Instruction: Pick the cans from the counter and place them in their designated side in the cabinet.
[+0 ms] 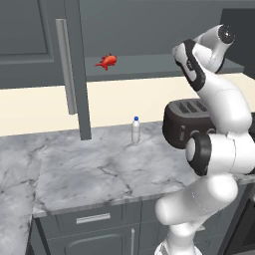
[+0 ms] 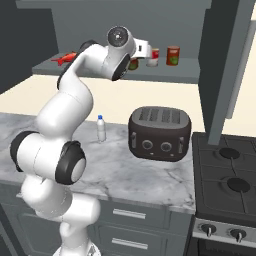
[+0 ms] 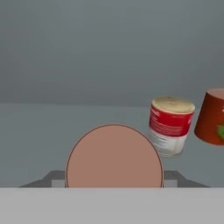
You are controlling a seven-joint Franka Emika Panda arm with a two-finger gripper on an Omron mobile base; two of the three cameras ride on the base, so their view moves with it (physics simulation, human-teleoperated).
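Observation:
On the cabinet's grey shelf (image 2: 205, 76) the cream-white can with a red band (image 3: 170, 126) (image 2: 152, 57) stands upright. Just right of it stands the dark red can with a green patch (image 3: 213, 117) (image 2: 173, 55). My gripper (image 3: 114, 179) (image 2: 134, 63) reaches level into the cabinet, left of both cans. It is shut on a third can, which lies along the hand so that its round pinkish-tan end (image 3: 114, 153) faces the hand camera. A grey finger (image 3: 53, 178) presses each side of it. The arm hides most of this can in the right base view.
A red shrimp-like item (image 1: 107, 61) lies at the shelf's left end. The open cabinet door with its silver bar handle (image 1: 65, 69) hangs left; another door (image 2: 227, 65) hangs right. On the marble counter (image 1: 99, 172) stand a blue-capped bottle (image 1: 135, 130) and a dark toaster (image 2: 160, 132). A stove (image 2: 230, 172) adjoins the counter.

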